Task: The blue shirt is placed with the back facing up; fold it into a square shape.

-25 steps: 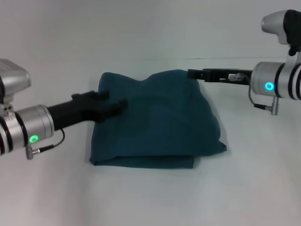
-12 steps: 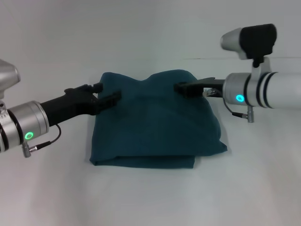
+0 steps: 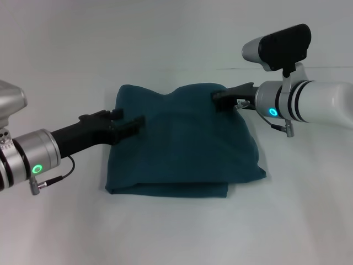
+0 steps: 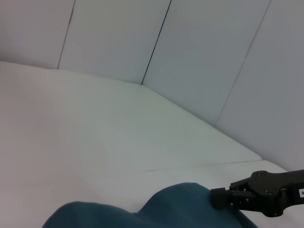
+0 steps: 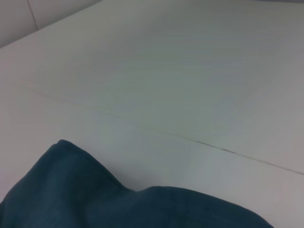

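No legible text, seemingly.

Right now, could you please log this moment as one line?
shirt: folded on table | left end effector: at its left edge | right end effector: at far right corner

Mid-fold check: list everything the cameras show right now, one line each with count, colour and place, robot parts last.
Plain dark teal-blue shirt of soft fleecy fabric: one, already folded into a rough rectangle with stacked layers along its near edge, lying mid-table.
White table: one, matte white, under the shirt, with a thin seam line across its far part.
Pale wall panels: several, off-white with dark joints, behind the table.
Left gripper: one, black, over the shirt's far-left part.
Right gripper: one, black, at the shirt's far-right corner, also seen from the left wrist.
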